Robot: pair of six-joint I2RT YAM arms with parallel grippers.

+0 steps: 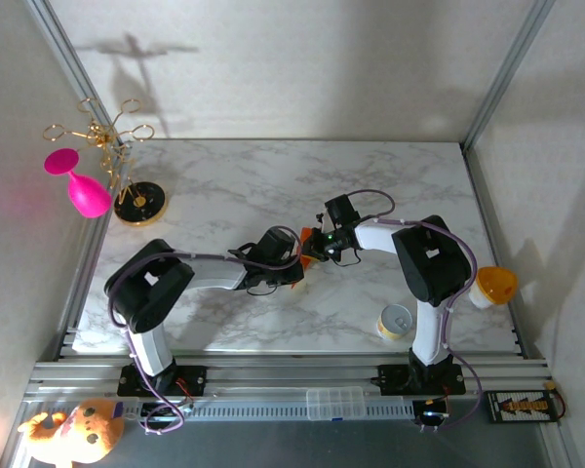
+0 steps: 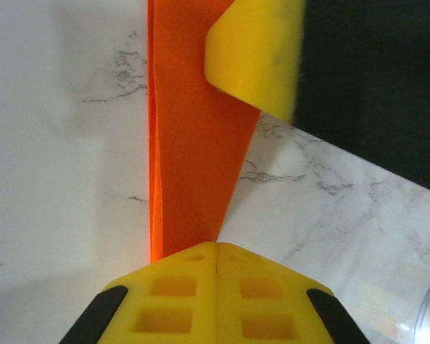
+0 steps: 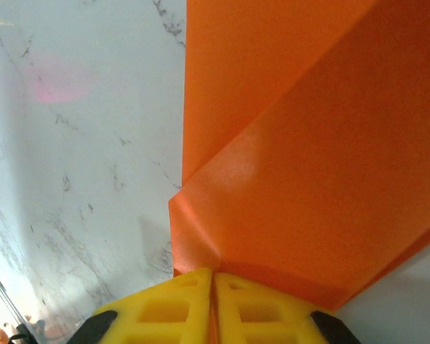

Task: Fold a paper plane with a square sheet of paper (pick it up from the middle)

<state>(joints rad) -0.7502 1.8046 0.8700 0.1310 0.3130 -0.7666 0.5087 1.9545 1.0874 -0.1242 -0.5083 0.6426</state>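
Both arms meet at the middle of the bench (image 1: 224, 175), with the orange paper (image 3: 308, 143) between them.

Left gripper (image 2: 216, 251): jaws together, clamped on the paper's narrow end. From there the paper runs away from the jaws as a long folded strip, straight along one side and tapering on the other. It lies flat on the marble.

Right gripper (image 3: 213, 276): jaws slightly open, around a folded corner of the paper. Two layers show, the top flap lying diagonally over the lower one, with a crease meeting right at the jaws. In the left wrist view one of the right gripper's fingers (image 2: 254, 57) sits over the far end of the strip.

From above, the two grippers are nearly touching and the paper is mostly hidden under them. Only small orange bits show at either side.

Other items:
- yellow can (image 1: 397, 322), close to the near edge toward the right corner, well apart from the paper
- orange-yellow cup (image 1: 494, 285), at the right edge
- pink goblet (image 1: 78, 185), by the left edge near the far left corner, just beside a gold rack (image 1: 127, 166)
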